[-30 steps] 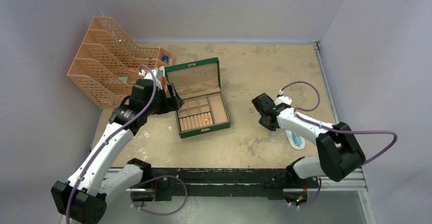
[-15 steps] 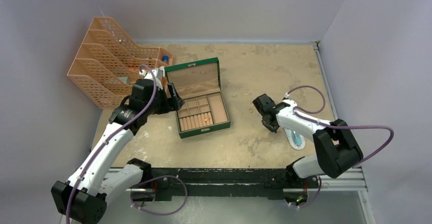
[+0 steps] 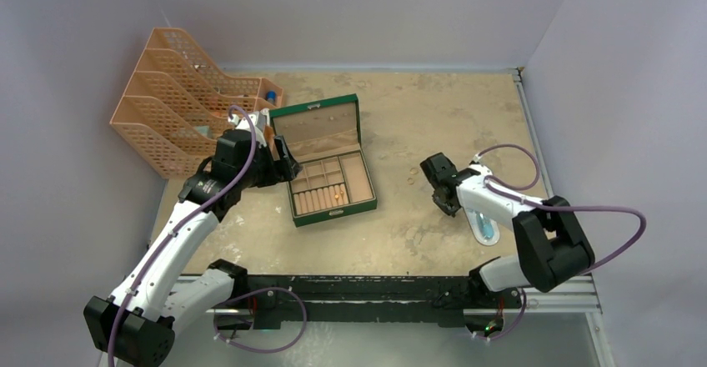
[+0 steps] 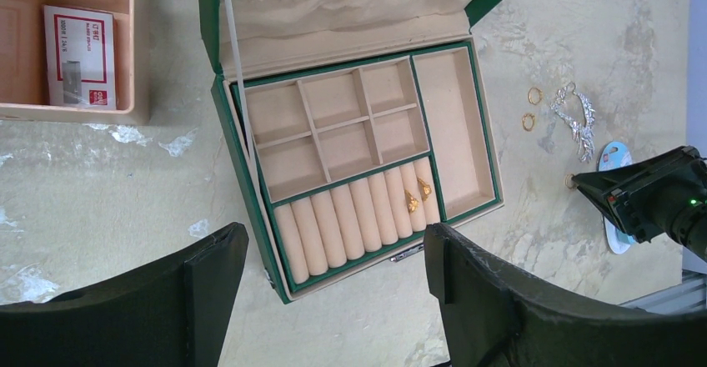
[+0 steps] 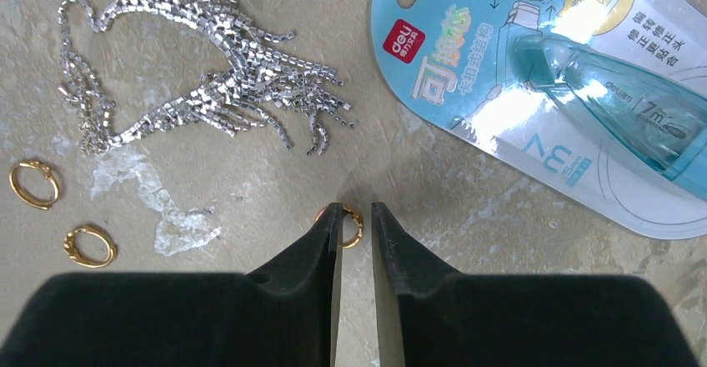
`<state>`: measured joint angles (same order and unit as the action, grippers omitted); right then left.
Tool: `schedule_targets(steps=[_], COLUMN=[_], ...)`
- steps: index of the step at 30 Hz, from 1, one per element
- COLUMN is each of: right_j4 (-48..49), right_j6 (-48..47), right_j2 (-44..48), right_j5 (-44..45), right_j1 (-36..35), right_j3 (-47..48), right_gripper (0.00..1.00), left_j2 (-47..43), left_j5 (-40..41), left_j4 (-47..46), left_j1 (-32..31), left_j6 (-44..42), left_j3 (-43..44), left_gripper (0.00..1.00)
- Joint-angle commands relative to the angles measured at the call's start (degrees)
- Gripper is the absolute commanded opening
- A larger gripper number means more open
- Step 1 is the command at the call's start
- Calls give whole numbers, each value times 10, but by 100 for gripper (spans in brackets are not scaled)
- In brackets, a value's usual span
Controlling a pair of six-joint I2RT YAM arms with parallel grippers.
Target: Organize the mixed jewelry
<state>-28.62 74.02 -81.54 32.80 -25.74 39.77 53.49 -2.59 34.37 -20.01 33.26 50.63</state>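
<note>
The mixed jewelry lies on the table right of the green box. In the right wrist view I see a silvery chain tangle, two gold rings, and a third gold ring. My right gripper is low over that third ring. Its jaws stand a narrow gap apart, the left fingertip covers part of the ring, and the ring lies flat on the table. My left gripper hangs wide open above the box's left edge, holding nothing. Two gold pieces sit in the box's ring rolls.
A light-blue oval packet lies just right of the right gripper. The box lid stands open. A peach file organizer fills the back left corner, and a peach tray with a card sits beside the box.
My right gripper has shifted a little right, toward the packet, uncovering two rings on the table to its left. Its jaws narrowed and are still closing. The left arm has not moved.
</note>
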Motion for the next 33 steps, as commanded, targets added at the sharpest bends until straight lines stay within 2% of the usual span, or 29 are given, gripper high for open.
schedule_targets(steps=[1, 8, 14, 20, 25, 31, 33], right_j4=[28, 43, 67, 153, 244, 345, 371], right_j6=[-5, -26, -60, -105, -123, -159, -175], right_j2=[7, 25, 60, 116, 132, 113, 99], right_j5=[-27, -54, -72, -136, -154, -149, -161], right_j1=[13, 14, 13, -6, -85, -216, -246], right_j3=[-28, -37, -35, -35, -14, 43, 57], right_gripper=[20, 0, 0, 0, 0, 0, 0], left_j2=[-6, -8, 3, 30, 61, 87, 99], left_j5=[2, -4, -58, -147, -229, -342, -352], left_j4=[-20, -20, -41, -61, -86, -181, -193], left_j1=[0, 0, 0, 0, 0, 0, 0], left_j6=[-15, -14, -17, -6, 32, 101, 112], left_j3=[1, 0, -5, -6, -7, -37, -39], left_gripper=[77, 77, 77, 78, 80, 78, 78])
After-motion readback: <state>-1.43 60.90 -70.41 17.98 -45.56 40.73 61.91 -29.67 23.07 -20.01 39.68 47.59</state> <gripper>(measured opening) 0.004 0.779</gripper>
